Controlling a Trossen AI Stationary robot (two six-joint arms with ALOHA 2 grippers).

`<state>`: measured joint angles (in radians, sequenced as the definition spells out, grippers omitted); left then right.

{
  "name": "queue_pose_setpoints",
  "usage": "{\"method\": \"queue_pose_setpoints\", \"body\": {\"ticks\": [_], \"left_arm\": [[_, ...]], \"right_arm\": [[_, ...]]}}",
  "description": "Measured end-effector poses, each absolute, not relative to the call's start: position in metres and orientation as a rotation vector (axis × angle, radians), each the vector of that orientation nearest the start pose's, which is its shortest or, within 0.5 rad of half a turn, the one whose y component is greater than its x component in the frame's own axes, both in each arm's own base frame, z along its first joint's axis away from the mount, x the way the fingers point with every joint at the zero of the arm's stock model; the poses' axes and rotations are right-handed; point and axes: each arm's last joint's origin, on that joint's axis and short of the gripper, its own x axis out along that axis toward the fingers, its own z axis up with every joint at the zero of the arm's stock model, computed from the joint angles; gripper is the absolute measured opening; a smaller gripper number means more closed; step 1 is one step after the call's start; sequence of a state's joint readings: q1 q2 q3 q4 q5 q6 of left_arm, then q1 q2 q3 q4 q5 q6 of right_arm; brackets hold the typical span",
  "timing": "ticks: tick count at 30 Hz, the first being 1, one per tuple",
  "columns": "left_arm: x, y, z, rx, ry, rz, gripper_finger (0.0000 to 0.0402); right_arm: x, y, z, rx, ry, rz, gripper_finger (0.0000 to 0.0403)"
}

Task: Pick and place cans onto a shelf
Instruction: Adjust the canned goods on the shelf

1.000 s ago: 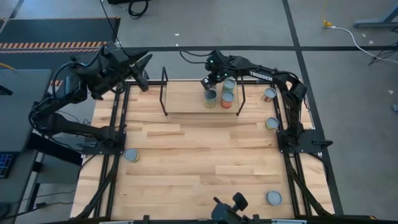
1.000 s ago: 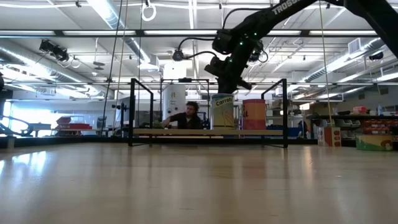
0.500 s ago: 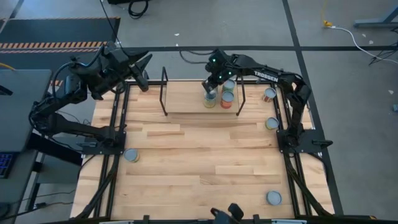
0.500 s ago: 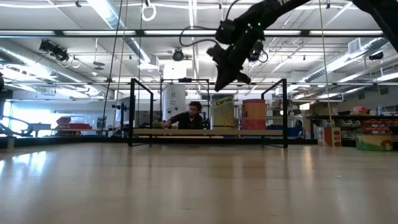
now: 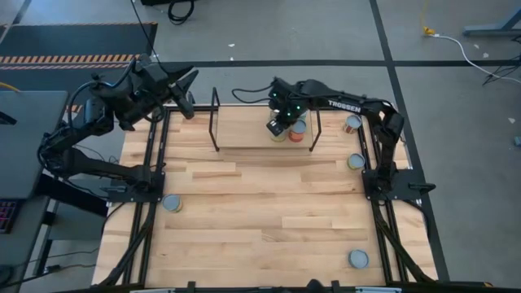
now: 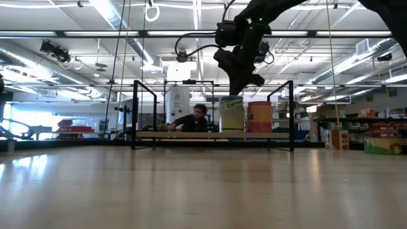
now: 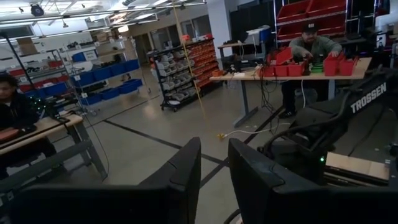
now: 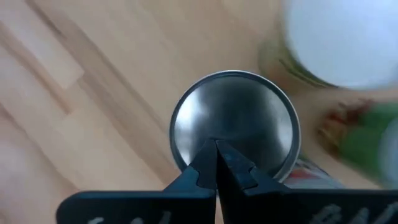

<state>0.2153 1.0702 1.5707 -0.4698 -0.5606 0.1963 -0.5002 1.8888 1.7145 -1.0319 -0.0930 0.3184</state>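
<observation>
1. Right arm: it reaches from its base at the worktop's (image 5: 244, 203) right edge across to the shelf (image 5: 244, 134), its forearm lying level above the shelf's right end.
2. Right pincer (image 5: 279, 124): it points down over the right half of the shelf. Its fingers are clenched together with nothing between them. In the right wrist view the closed tips (image 8: 216, 163) sit directly above the silver lid of one can (image 8: 235, 127). Whether the tips touch the lid cannot be told.
3. Cans on the shelf: in the low view a yellowish-label can (image 6: 231, 114) and an orange-label can (image 6: 259, 117) stand upright side by side on the board, the pincer hanging above the yellowish one.
4. Other cans: one lies near the worktop's left edge (image 5: 172, 203), one near the front right corner (image 5: 358, 259), and two along the right edge (image 5: 356, 161) (image 5: 352, 124).
5. Left arm: it is folded back beyond the worktop's rear left corner, well apart from the shelf.
6. Left pincer (image 5: 184, 91): its fingers (image 7: 180, 180) stand slightly parted, holding nothing.
</observation>
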Motion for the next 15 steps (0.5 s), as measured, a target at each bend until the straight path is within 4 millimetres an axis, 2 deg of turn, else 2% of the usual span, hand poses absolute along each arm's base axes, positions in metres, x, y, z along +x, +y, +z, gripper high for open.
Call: {"method": "queue_pose_setpoints", "body": {"ticks": [7,15], "left_arm": [[0.1644,0.0518,0.5081,0.181,0.045,0.777,0.0089],[0.1645,0.0517,0.5071,0.182,0.056,0.775,0.0089]], "right_arm": [[0.3402,-0.1865,0.2822,0.627,1.1,-0.551,0.0004],[0.341,-0.1849,0.2824,0.643,1.1,-0.481,0.0004]]}}
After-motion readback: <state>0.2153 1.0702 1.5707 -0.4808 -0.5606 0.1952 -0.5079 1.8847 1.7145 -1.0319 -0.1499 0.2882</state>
